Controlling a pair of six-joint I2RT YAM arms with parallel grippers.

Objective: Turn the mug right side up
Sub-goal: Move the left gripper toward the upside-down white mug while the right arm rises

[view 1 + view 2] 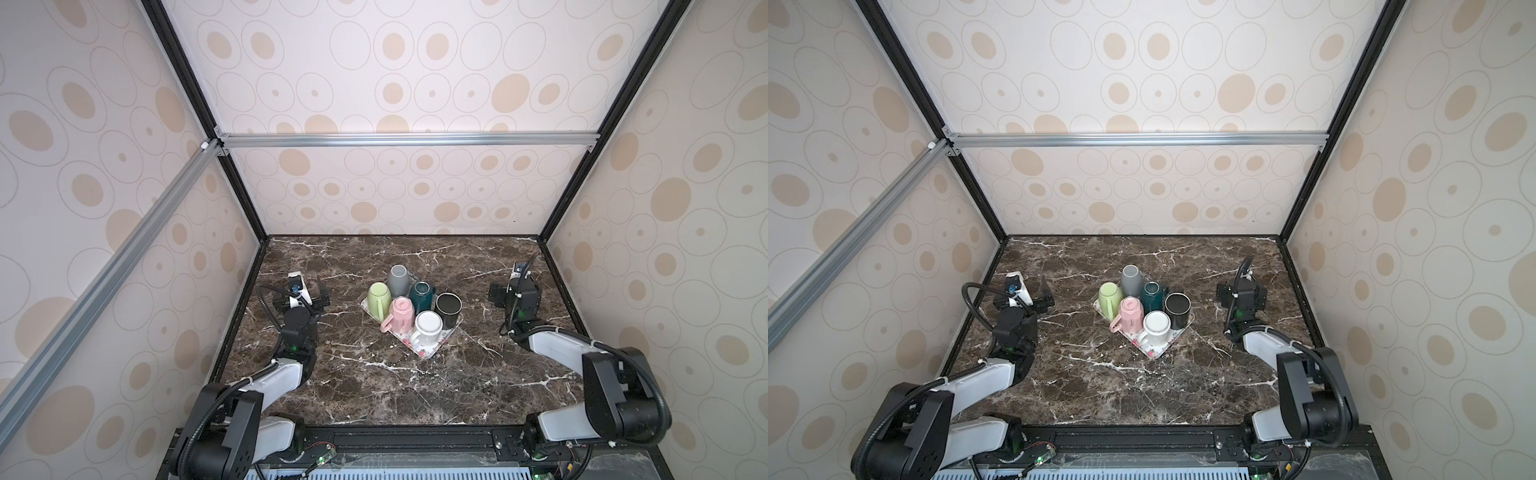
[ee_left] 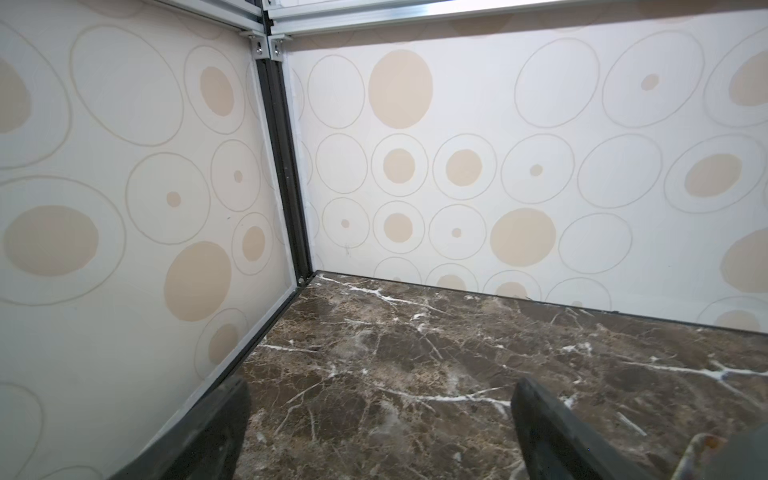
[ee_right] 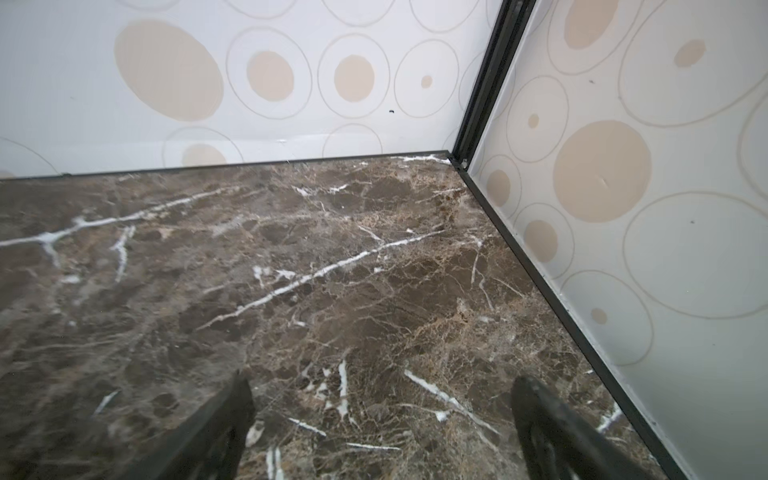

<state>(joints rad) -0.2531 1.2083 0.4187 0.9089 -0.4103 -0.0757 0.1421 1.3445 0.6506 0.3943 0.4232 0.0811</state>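
Six mugs are seen crowded together on a floral tray point(image 1: 432, 352) set at an angle in the middle of the marble table point(image 1: 374, 395), in both top views. The pink mug point(image 1: 401, 313) is seen standing upside down, its flat base facing up and its handle pointing toward the near left; the grey mug point(image 1: 398, 279) at the far corner and the light green mug point(image 1: 379, 300) beside it also appear to be turned base-up, though that is less easily judged. The dark teal mug and the white mug point(image 1: 428, 328) are shown with their bases up, the black mug with its mouth up. The left gripper point(image 1: 309, 296) is moving over the table well to the left of the tray, nothing touched; in the left wrist view its two dark fingers point(image 2: 552, 428) are spread wide apart with only bare marble between them, the far left corner of the enclosure faced. The right gripper point(image 1: 505, 291) is moving well to the right of the tray, equally clear of the mugs; in the right wrist view its fingers point(image 3: 548, 424) are likewise splayed wide with nothing between, the far right corner faced. No mug is gripped by either arm.
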